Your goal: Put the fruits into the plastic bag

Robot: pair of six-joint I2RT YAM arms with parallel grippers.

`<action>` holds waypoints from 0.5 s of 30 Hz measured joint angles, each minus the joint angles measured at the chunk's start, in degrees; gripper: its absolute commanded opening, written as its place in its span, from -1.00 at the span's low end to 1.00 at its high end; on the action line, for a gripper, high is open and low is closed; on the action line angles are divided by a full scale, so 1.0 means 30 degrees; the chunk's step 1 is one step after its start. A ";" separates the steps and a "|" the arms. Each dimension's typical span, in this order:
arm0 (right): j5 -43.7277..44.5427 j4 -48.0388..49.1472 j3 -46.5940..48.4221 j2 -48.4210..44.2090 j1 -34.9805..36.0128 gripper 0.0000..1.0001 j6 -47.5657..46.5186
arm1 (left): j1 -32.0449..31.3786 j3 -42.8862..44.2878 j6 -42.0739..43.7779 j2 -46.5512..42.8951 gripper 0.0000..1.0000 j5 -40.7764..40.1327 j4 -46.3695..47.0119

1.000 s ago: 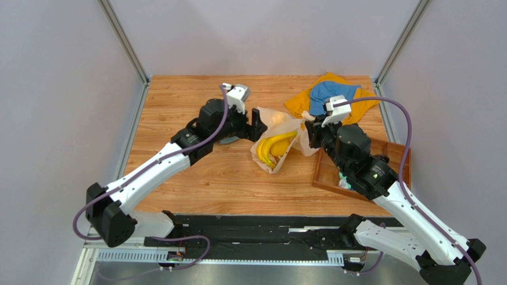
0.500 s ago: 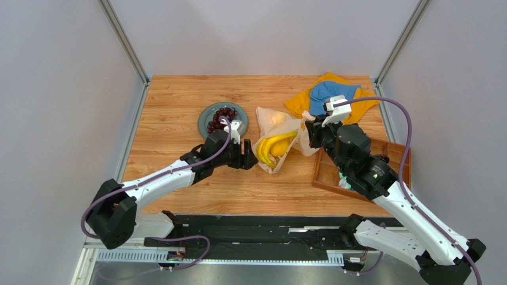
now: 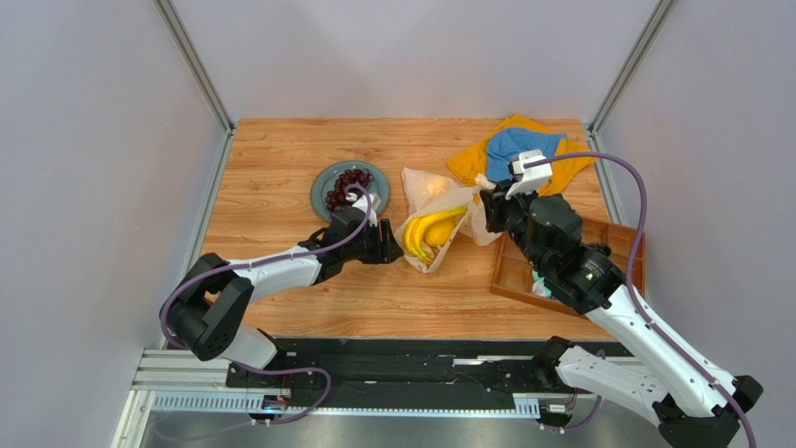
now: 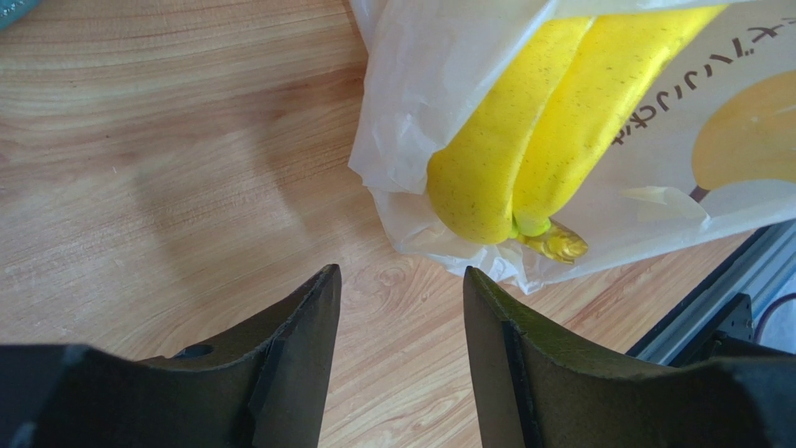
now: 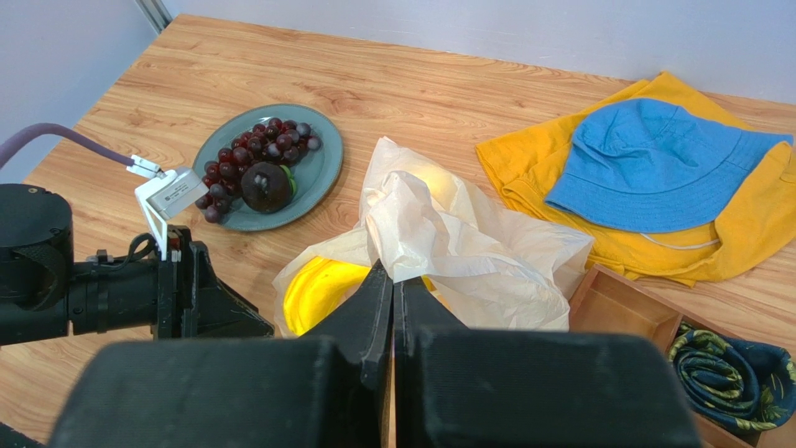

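Note:
The plastic bag (image 3: 455,207) lies crumpled mid-table with yellow bananas (image 3: 425,233) inside; a roundish yellow fruit (image 4: 747,140) shows through its film. My right gripper (image 5: 392,269) is shut on a bunched fold of the plastic bag (image 5: 448,233), holding it up. My left gripper (image 4: 402,280) hovers low over bare wood just short of the bag's near edge (image 4: 402,201), open with nothing between its fingers (image 4: 304,345). Purple grapes (image 5: 250,154) and a dark round fruit (image 5: 266,187) rest on the grey-blue plate (image 5: 313,177), left of the bag.
An orange cloth (image 3: 476,159) with a blue hat (image 3: 523,147) lies at the back right. A wooden tray (image 3: 523,275) sits under my right arm, with patterned fabric (image 5: 729,359) in it. Grey walls enclose the table.
My left arm has come down from over the plate to the table beside the bag's front-left edge, uncovering the plate, and its jaws have narrowed. The right gripper has kept still.

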 measured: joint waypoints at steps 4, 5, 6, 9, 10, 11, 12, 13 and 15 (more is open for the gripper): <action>0.0007 0.0000 0.0000 0.0000 0.0000 -1.00 0.0000 | 0.0131 0.0036 -0.0240 0.0758 0.09 -0.0015 0.0525; 0.0007 0.0000 0.0000 0.0000 0.0000 -1.00 0.0000 | 0.0168 0.0044 -0.0277 0.0984 0.09 -0.0007 0.0627; 0.0007 0.0000 0.0000 0.0000 0.0000 -1.00 0.0000 | 0.0197 0.0058 -0.0299 0.1188 0.08 -0.0007 0.0736; 0.0007 0.0000 0.0000 0.0000 0.0000 -1.00 0.0000 | 0.0233 0.0182 -0.0379 0.1763 0.06 0.0007 0.0940; 0.0007 0.0000 0.0000 0.0000 0.0000 -1.00 0.0000 | 0.0233 0.0255 -0.0401 0.1967 0.05 0.0058 0.1042; 0.0007 -0.0007 0.0000 0.0000 0.0000 -1.00 0.0000 | 0.0248 0.0321 -0.0415 0.2142 0.05 0.0138 0.1202; 0.0015 -0.0007 0.0000 0.0007 0.0000 -1.00 0.0000 | 0.0248 0.0393 -0.0430 0.2259 0.05 0.0168 0.1275; 0.0015 -0.0007 0.0000 0.0007 0.0000 -1.00 0.0000 | 0.0248 0.0503 -0.0430 0.2390 0.04 0.0233 0.1362; 0.0015 -0.0007 0.0000 0.0007 0.0000 -1.00 0.0000 | 0.0248 0.0758 -0.0437 0.2572 0.04 0.0328 0.1399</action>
